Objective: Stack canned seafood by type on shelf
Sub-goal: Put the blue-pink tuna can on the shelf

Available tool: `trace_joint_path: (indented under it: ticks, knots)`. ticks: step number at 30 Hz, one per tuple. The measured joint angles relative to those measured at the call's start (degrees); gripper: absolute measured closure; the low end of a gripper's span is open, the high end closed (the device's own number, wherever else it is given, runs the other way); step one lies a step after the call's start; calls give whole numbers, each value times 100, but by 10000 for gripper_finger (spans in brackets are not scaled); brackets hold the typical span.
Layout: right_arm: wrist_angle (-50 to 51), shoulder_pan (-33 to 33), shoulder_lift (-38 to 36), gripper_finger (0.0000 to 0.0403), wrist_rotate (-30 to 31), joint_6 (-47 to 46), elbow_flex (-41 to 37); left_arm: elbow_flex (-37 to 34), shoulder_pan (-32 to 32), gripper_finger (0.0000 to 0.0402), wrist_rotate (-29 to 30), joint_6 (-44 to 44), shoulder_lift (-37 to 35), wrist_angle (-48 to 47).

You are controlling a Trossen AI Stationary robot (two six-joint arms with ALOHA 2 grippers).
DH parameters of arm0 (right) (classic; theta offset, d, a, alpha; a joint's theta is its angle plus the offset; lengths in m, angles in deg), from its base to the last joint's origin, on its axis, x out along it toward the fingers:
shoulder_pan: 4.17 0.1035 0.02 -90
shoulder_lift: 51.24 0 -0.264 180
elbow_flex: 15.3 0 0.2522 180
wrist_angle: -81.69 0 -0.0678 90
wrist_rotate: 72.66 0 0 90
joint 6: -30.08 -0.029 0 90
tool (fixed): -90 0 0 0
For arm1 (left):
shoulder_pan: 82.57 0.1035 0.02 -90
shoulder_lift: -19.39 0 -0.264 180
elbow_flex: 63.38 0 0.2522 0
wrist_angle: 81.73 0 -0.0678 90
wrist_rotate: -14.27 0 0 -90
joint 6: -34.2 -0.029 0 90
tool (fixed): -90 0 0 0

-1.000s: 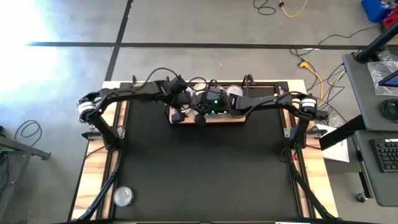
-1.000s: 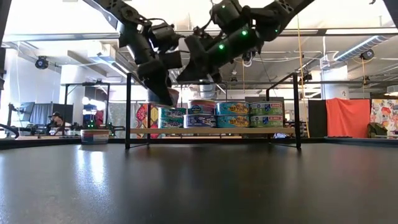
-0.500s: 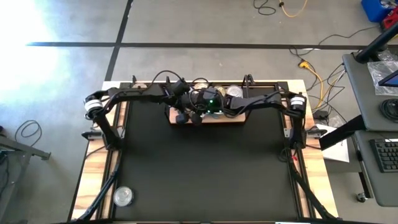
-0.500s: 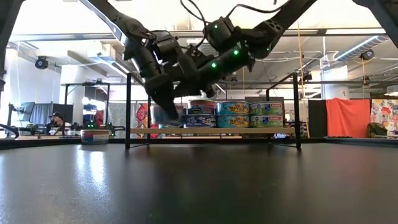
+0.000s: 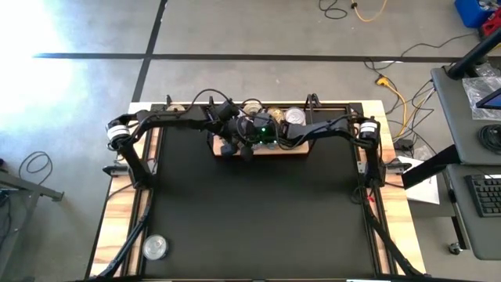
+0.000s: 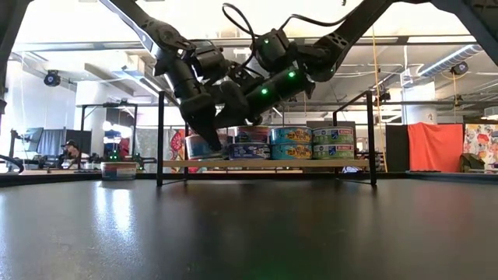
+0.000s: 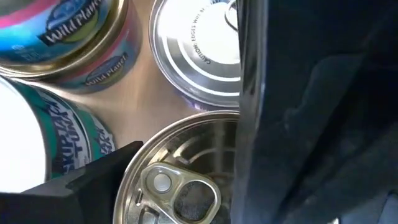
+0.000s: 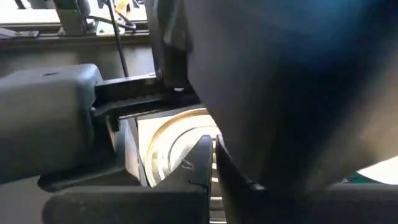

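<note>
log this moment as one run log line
left gripper: closed around gold-lidded round tin | right gripper: shut | light-wood shelf: tins stacked

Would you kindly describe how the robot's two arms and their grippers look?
Both arms are dark, slim and jointed, with a white band at each shoulder joint. Loose black cables loop above the wrists. The right arm shows green lights near its wrist; the left arm shows none. The left gripper and right gripper are black and blocky.

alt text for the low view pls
Both dark arms reach down over the shelf of stacked tins, the left tool gripping a tin at the shelf's left end. Bare black table fills the foreground.
</note>
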Motion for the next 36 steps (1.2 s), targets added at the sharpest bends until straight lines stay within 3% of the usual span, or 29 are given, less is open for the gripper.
trace_joint_path:
  ticks: [11,20,25,29,36]
  knots:
    - [337,-30,-61,390,47,-63,80,0,9,10,0,240,-11,-179]
    - [-115,-292,-732,390,-274,-153,-801,0,15,10,99,236,-11,-151]
    - [-1198,-335,-752,390,-457,-494,-1231,0,15,10,123,236,-11,-129]
    - [-1706,-324,-497,390,-470,-769,-1208,0,15,10,127,236,-11,-133]
    - [-897,-272,-81,390,-453,-255,-380,20,15,10,143,390,-15,-135]
